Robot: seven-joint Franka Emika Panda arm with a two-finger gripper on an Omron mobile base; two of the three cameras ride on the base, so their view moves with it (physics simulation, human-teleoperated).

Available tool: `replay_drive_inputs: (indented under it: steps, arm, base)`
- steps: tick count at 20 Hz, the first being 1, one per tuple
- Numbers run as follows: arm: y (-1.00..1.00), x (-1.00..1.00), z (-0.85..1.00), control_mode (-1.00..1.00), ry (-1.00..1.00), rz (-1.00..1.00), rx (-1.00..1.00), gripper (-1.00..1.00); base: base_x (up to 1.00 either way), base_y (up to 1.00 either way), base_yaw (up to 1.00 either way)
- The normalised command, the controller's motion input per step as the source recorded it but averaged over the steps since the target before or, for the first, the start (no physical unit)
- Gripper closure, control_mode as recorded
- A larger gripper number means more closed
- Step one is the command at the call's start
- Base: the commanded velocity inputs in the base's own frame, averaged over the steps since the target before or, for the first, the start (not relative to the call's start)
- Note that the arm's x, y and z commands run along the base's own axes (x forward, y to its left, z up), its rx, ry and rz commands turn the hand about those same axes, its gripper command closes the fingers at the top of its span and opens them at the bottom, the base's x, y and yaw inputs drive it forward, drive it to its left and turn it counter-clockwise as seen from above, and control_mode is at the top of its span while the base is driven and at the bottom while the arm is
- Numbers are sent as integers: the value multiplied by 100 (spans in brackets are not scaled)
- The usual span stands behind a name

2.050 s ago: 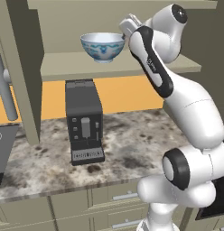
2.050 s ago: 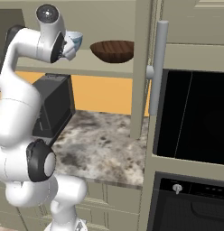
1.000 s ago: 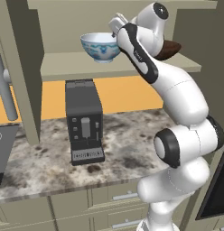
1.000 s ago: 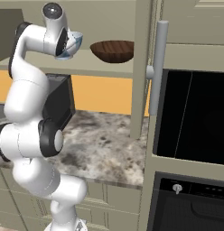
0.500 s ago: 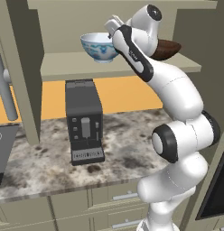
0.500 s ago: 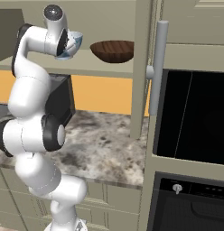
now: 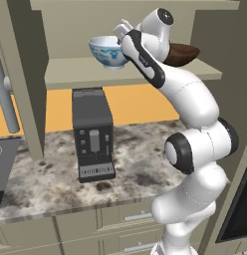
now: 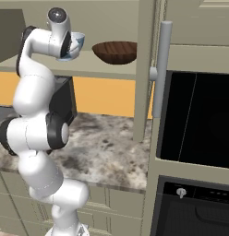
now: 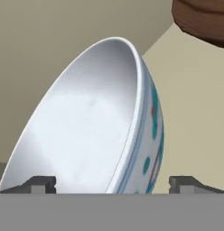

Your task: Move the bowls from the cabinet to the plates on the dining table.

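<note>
Two bowls on cabinet shelf [image 7: 145, 74]: round white blue-patterned bowl [image 9: 105, 126] w/ rim between gripper [image 9: 113, 184] fingers spread wide, dark brown wood-grain bowl [image 8: 115, 51] beside.

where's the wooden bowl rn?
The dark wooden bowl sits on the cabinet shelf, right of the blue-patterned white bowl in the right base view, which the open gripper straddles.

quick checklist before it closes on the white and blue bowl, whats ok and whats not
1. Gripper open: ok.
2. White and blue bowl rim between the fingertips: ok, one tip on each side of the wall.
3. Bowl on the cabinet shelf: ok.
4. Brown bowl apart from the white one: ok.
5. Fingers far enough down the rim: cannot tell.
6. Coffee machine below, away from the arm: ok.
</note>
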Motion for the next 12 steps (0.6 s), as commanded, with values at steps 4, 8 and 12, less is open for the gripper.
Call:
replay_drive_inputs:
  steps: [4,8,12]
  arm:
    - [0,0,0,-100,0,0,0,-100]
    - [0,0,0,-100,0,0,0,100]
    - [0,0,0,-100,0,0,0,100]
  base:
    - [0,0,0]
    - [0,0,0]
    - [0,0,0]
